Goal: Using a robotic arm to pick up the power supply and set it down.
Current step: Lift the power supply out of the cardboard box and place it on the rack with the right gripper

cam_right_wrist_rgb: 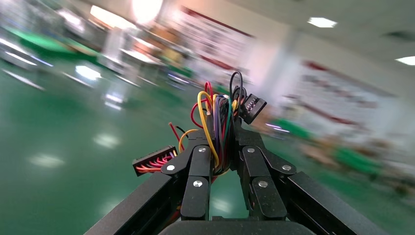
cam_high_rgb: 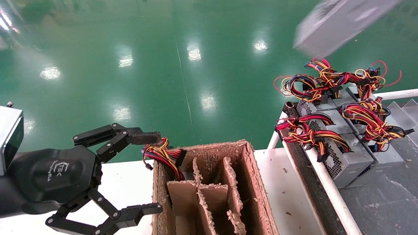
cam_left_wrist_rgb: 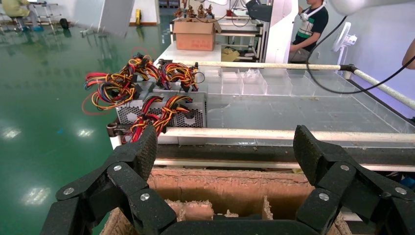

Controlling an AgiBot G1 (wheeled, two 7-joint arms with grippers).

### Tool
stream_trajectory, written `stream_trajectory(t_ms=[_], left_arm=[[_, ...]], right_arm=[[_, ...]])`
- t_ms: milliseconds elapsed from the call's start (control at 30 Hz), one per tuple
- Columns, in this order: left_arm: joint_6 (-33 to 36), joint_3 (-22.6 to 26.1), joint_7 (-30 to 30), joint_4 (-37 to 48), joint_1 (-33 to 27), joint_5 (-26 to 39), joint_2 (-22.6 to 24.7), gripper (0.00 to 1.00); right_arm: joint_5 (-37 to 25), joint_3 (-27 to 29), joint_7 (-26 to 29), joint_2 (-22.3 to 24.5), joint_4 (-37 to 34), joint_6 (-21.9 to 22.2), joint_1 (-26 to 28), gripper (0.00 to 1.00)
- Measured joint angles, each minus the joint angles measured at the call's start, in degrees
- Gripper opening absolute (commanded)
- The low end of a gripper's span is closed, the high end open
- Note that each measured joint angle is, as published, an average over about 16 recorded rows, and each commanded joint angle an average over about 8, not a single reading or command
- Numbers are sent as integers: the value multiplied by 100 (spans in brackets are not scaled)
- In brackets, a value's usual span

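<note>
A blurred grey power supply (cam_high_rgb: 336, 23) hangs high at the far right of the head view, above the rack. My right gripper (cam_right_wrist_rgb: 222, 142) does not show there. In the right wrist view it is shut on that unit's bundle of red, yellow, purple and black wires (cam_right_wrist_rgb: 218, 117), and a black connector (cam_right_wrist_rgb: 154, 164) dangles beside the fingers. My left gripper (cam_high_rgb: 158, 172) is open and holds nothing. It sits at the left side of a cardboard box (cam_high_rgb: 254, 182). The left wrist view shows the left gripper (cam_left_wrist_rgb: 226, 147) spread wide over the box rim (cam_left_wrist_rgb: 230, 178).
Several more grey power supplies (cam_high_rgb: 343, 153) with tangled wires lie on the rack at the right behind a white rail (cam_high_rgb: 329, 186). The cardboard box has dividers, and a wire bundle (cam_high_rgb: 161, 153) spills from its far-left cell. A green floor lies beyond.
</note>
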Motion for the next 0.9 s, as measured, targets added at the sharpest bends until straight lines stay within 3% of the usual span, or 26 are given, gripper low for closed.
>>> stream_trajectory(t_ms=[200,433,900], left_arm=[[0,1,1,0,0,-1,0,100],[-1,2,1,0,-1,-2,-1,100],[-2,5,2,0,-1,-3,-2,100]], right_arm=[[-655,-54,-208,561,-388,128,201,0],[-996,-102,-497,1168,-977,-58,-4,0],[-366,-87,-1204,2115,-1736,-1144,-1245,0]])
